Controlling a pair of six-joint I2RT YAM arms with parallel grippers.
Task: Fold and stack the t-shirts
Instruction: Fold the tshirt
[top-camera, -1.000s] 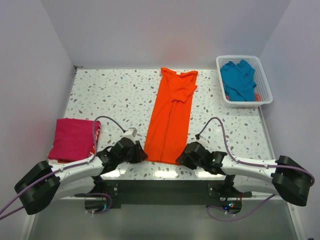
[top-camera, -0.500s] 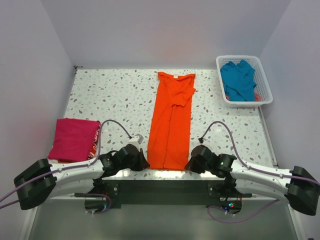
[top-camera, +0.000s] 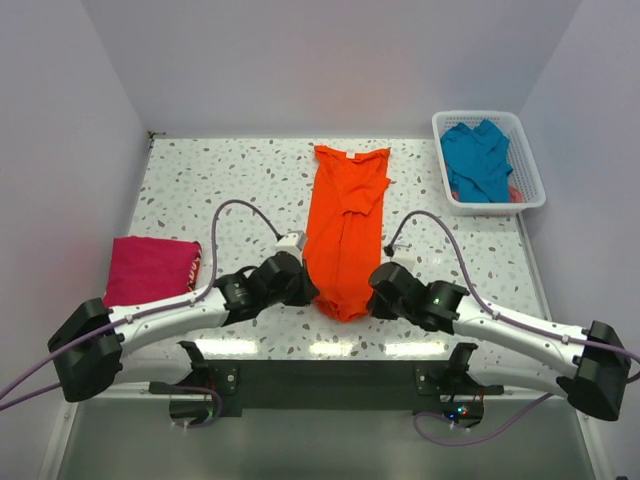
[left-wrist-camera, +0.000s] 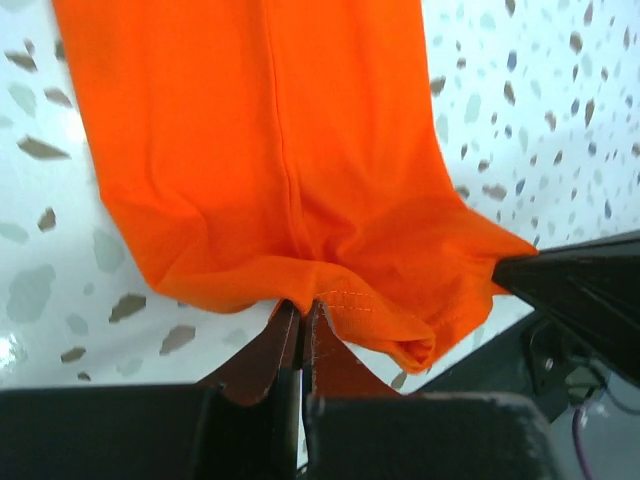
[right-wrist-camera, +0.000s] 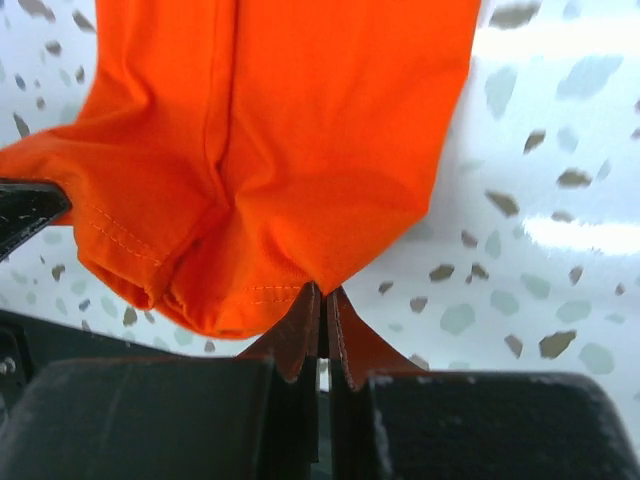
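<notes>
The left tool (top-camera: 303, 290) and the right tool (top-camera: 378, 292) each clamp a hem corner of the orange t-shirt (top-camera: 345, 225), which stretches lengthwise on the speckled bench (top-camera: 230, 180), left of the white basket (top-camera: 495, 206). A teal t-shirt (top-camera: 478, 160) fills the basket; a folded pink t-shirt (top-camera: 148, 270) lies far to its left.

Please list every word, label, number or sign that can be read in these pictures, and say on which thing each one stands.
No text can be read in any view.
The orange t-shirt shows a small pale patch at its collar, perhaps a label, but it is too small to read.
</notes>
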